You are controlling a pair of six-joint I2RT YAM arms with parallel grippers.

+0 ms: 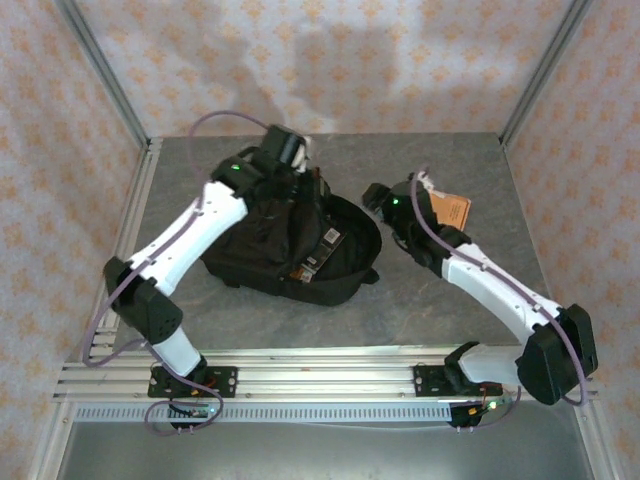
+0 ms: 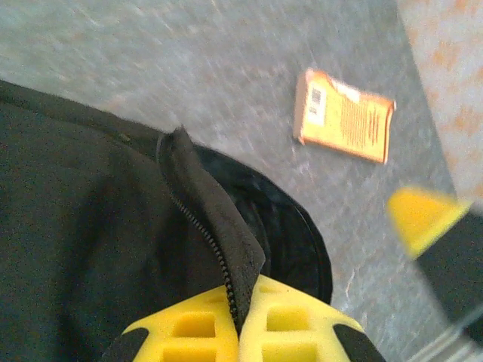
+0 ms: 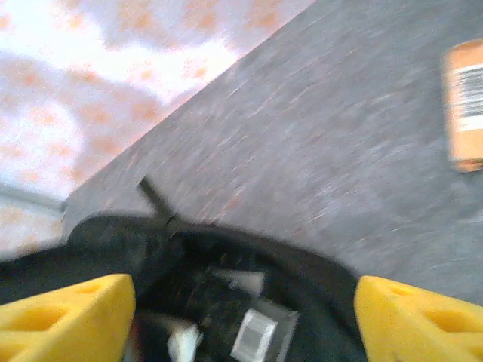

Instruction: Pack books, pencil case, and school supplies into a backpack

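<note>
Now, left gripper [image 2: 240, 309] [image 1: 298, 172]: clamped shut on the zip flap [image 2: 219, 226], lifting the mouth edge.
Right gripper [image 3: 245, 286] [image 1: 372, 196]: jaws wide apart, nothing between them, aimed at the backpack mouth from its right side.
Backpack [image 1: 290, 250] [image 2: 75, 226] [image 3: 317, 264]: centre-left on the table [image 1: 430, 300], mouth open; items [image 3: 256, 332] inside, too blurred to name.
Booklet [image 1: 457, 210] [image 2: 343, 117] [image 3: 464, 105]: orange, flat on the table, well apart from the backpack.
Bearing: booklet sits off the right jaws' right side, on the side away from the mouth.
Long axis: roughly along the right fingers' reach, as far as blur allows.
Nearer arm: right, by judgement; it would need to swing away from the backpack.
</note>
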